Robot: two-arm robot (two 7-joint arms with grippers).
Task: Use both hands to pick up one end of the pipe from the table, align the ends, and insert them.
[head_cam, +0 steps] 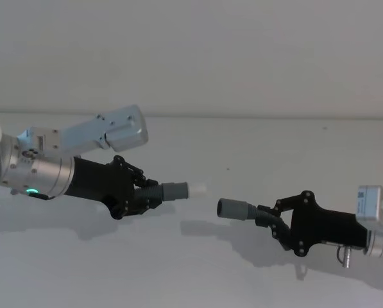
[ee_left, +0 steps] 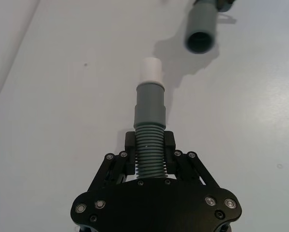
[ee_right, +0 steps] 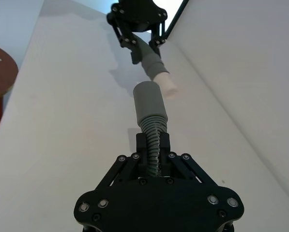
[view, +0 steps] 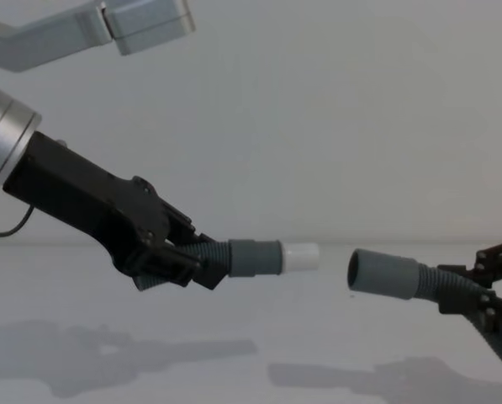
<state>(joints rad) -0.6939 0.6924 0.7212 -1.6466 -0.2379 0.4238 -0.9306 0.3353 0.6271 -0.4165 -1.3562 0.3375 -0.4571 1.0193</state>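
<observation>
Table [head_cam: 242, 141]: plain white, bare around the work; shadows of both arms and both pipe pieces fall on it in the chest view, so both pieces are held off the surface.

Left arm [head_cam: 43, 173]: silver, reaches in from the left, angled slightly down toward the centre. Right arm [head_cam: 380, 240]: enters from the right edge, lower in the head view.

Left end effector [head_cam: 151, 192]: black, fingers narrowed and clamped on the ribbed section [ee_left: 149, 150] of the left pipe piece [head_cam: 169, 191]. The piece points out toward the centre.

Right end effector [head_cam: 268, 221]: black, fingers likewise clamped on the ribbed part of the right pipe piece [head_cam: 239, 209], which points back toward the left one.

Ends: the left piece's grey cuff [view: 255, 257] carries the narrower white tip [view: 301, 256]. The right piece's cuff [view: 389, 273] ends in the dark hollow mouth [view: 356, 269]. Tip and mouth face each other across a small gap, near but not touching. In the chest view the mouth sits slightly lower than the tip; in the head view it lies a little nearer the robot. The axes are not quite in line.

Green ring light [head_cam: 31, 190]: lit on the left wrist.
</observation>
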